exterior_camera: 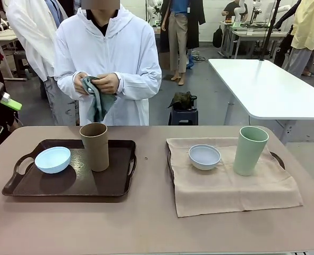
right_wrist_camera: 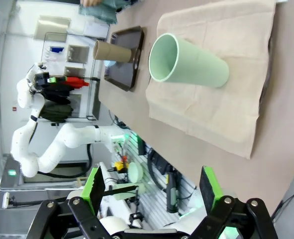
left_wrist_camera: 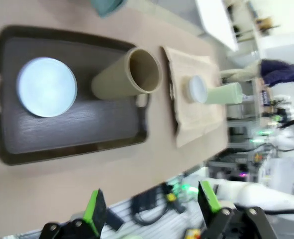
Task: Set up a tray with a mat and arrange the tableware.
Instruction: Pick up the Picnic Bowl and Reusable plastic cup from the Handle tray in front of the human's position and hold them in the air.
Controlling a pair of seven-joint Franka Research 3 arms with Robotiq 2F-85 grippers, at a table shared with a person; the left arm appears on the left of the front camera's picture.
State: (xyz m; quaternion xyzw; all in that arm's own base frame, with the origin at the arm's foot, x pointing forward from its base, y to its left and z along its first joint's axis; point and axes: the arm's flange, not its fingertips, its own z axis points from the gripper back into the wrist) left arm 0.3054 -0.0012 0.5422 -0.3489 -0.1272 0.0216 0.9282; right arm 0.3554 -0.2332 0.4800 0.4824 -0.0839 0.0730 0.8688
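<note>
The left gripper (left_wrist_camera: 151, 201) and the right gripper (right_wrist_camera: 151, 184) are built of black linked bars with round pivots, and bright green pads (left_wrist_camera: 94, 213) are fitted at the tips. The left arm (right_wrist_camera: 79, 134) is made of rounded white segments. A white hooded zip jacket (exterior_camera: 130, 53) with gathered cuffs is worn by the person (exterior_camera: 109, 69) over a dark collar (exterior_camera: 101, 25).

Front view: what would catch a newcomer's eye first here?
Two setups side by side: on the left, a dark tray holding a light blue bowl and a tan-brown cup; on the right, a beige mat carrying a greyish white bowl and a pale green cup. Across the table, a person holds a teal cloth.
</note>
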